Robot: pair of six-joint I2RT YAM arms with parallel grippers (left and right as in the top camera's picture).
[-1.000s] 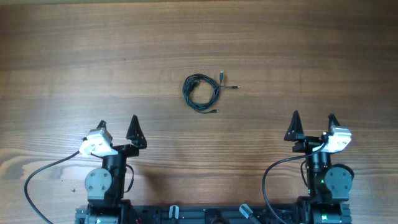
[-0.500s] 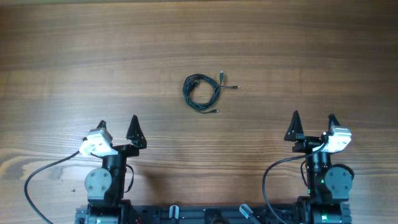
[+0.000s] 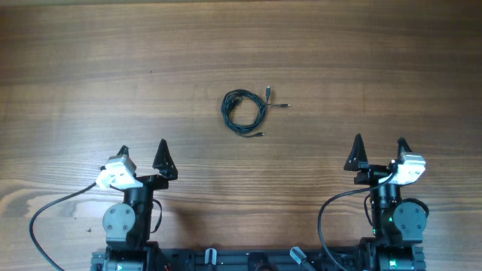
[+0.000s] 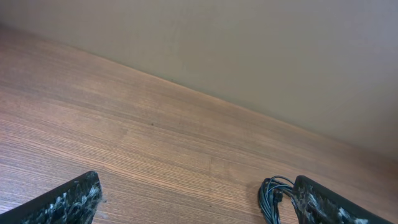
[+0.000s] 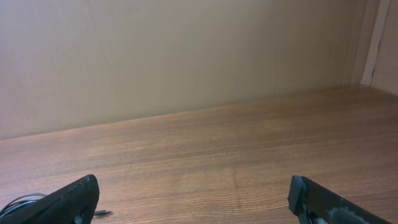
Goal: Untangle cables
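Wooden table point(image 3: 90, 68), plain grain, seen from overhead. One small coil of thin dark cables point(image 3: 243, 111) lies flat near the table's middle, slightly toward the far side; short ends with small metal plugs point(image 3: 285, 105) stick out on its right and near edges. Left gripper point(image 3: 143, 145) sits at the near left, jaws spread wide, holding nothing. Right gripper point(image 3: 379, 138) sits at the near right, jaws likewise spread and empty. Both are well apart from the coil. A beige wall point(image 5: 186, 56) stands beyond the far edge.

A wooden table point(image 3: 376, 60) meets a beige wall point(image 5: 186, 56).
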